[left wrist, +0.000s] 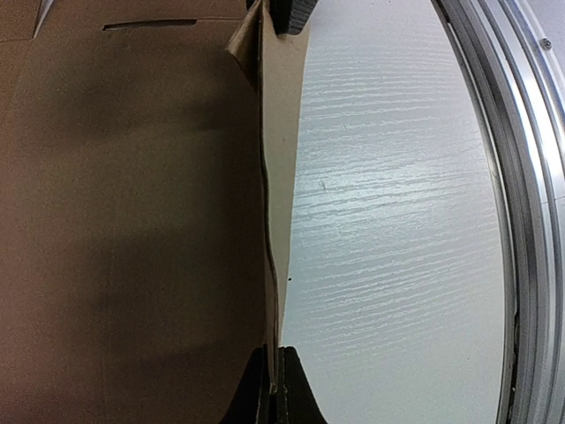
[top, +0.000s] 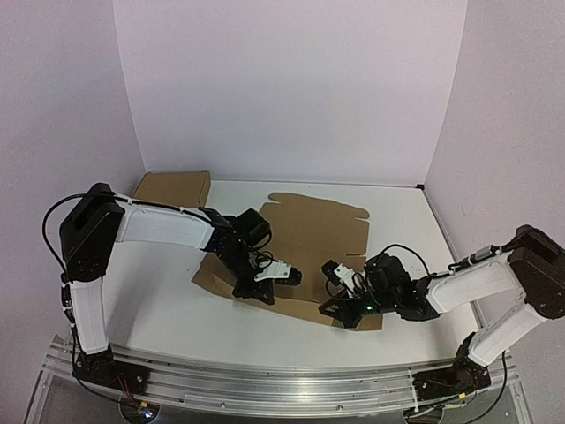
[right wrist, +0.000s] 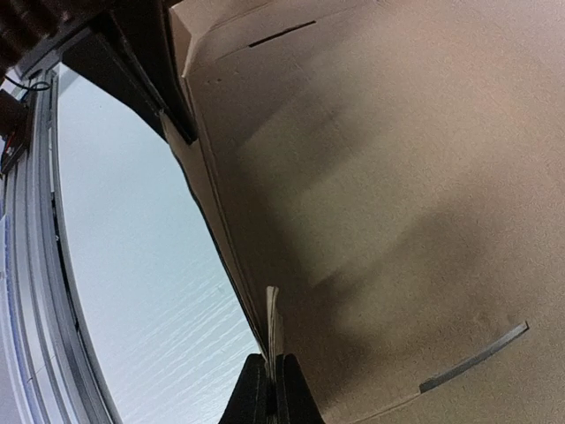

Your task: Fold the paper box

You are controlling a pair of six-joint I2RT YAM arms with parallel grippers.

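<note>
Left gripper (top: 291,276): low, reaching right; fingers (left wrist: 254,399) pinch the box (top: 309,228) edge.
Right gripper (top: 330,268): low, reaching left; pinches same edge.
Count: two grippers, two boxes.

Matt, smooth cardboard — paper box (top: 309,234)
</note>
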